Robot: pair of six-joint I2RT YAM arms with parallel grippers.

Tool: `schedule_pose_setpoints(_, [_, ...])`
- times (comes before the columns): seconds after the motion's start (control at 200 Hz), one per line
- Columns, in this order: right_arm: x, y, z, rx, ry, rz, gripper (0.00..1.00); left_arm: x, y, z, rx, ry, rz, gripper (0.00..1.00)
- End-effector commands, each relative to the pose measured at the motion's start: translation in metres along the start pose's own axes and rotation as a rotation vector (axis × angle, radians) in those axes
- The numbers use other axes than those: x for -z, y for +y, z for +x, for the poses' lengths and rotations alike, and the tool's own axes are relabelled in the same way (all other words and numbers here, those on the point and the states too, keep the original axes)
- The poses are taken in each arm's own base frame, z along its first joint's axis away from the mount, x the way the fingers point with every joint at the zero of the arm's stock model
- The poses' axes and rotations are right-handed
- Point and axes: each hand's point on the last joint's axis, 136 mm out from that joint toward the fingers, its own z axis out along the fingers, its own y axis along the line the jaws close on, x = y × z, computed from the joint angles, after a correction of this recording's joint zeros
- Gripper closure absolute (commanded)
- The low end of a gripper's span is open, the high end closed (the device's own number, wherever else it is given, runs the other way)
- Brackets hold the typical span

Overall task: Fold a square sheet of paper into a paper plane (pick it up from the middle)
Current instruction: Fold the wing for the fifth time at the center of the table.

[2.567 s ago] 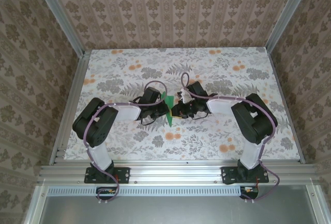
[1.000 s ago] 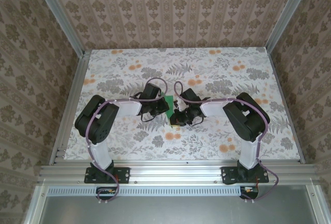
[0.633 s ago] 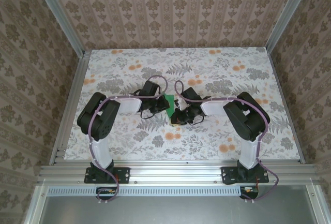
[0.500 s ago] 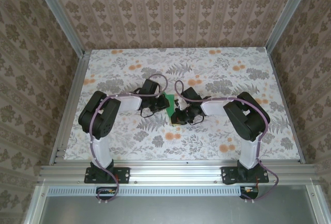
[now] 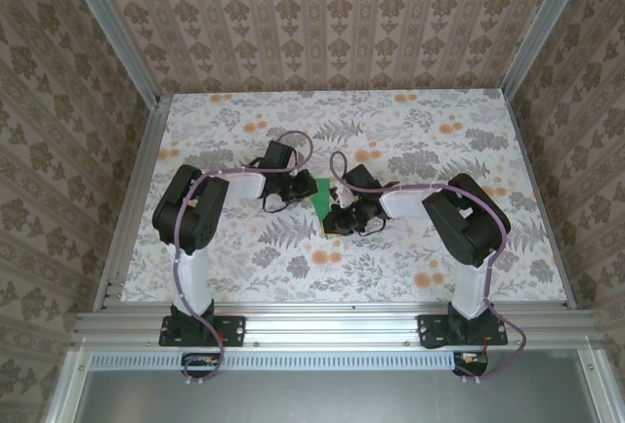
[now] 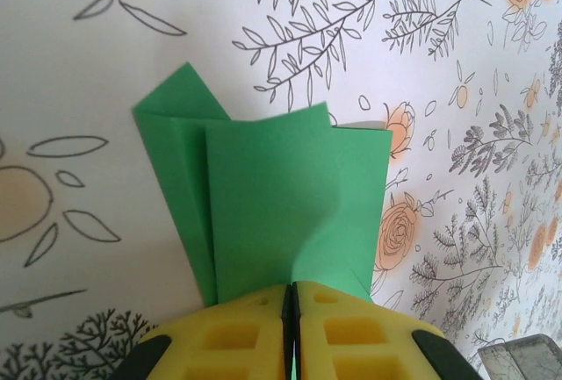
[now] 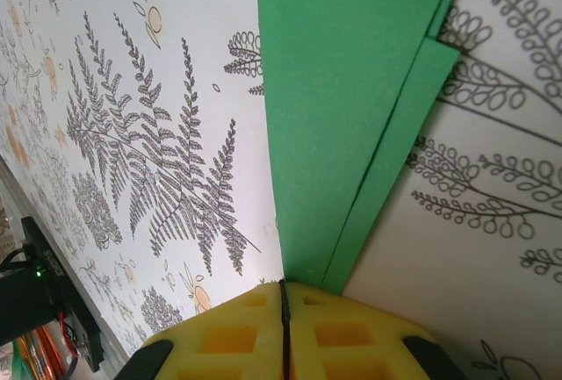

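The square sheet of paper [image 5: 320, 195] is bright green and folded into overlapping layers, lying at mid-table between my two grippers. My left gripper [image 5: 306, 190] meets it from the left. In the left wrist view the yellow pads [image 6: 237, 336] are closed, with the green paper [image 6: 281, 196] running down into the seam of the left gripper [image 6: 291, 290]. My right gripper [image 5: 330, 216] sits at the paper's near end. Seen from the right wrist, the layered strip [image 7: 342, 90] ends in the right gripper [image 7: 284, 285], whose jaws are pressed together.
The floral table cover [image 5: 410, 257] reaches aluminium rails on the left [image 5: 132, 208] and along the front [image 5: 322, 320]. Wallpapered walls enclose the far and side edges. A dark unit with a green light [image 7: 48, 301] sits at the lower left of the right wrist view.
My left gripper and forearm have shifted toward the far side, staying at the paper. The right arm has moved down and slightly toward the near side. The green paper now shows shorter than 2.6 s ago.
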Motion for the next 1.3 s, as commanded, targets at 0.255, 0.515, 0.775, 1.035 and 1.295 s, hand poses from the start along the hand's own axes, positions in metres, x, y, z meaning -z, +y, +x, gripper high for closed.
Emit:
schedule_pose_setpoints(0.255, [0.006, -0.084, 0.094, -0.204, 0.258, 0.289, 0.9, -0.002, 0.061, -0.058, 0.014, -0.127, -0.173, 0.87])
schedule_pose_setpoints(0.515, [0.007, -0.086, 0.097, -0.205, 0.263, 0.289, 0.9, 0.002, 0.068, -0.074, 0.015, -0.141, -0.189, 0.87])
schedule_pose_setpoints(0.775, [0.008, -0.085, 0.096, -0.203, 0.254, 0.284, 0.9, 0.014, 0.073, -0.093, 0.022, -0.168, -0.19, 0.86])
schedule_pose_setpoints(1.035, [0.012, -0.073, 0.086, -0.182, 0.225, 0.254, 0.89, 0.038, 0.058, -0.111, -0.018, -0.214, -0.19, 0.86])
schedule_pose_setpoints(1.295, [0.032, -0.02, 0.038, -0.078, 0.086, 0.134, 0.83, 0.095, 0.032, -0.101, -0.031, -0.32, -0.213, 0.78])
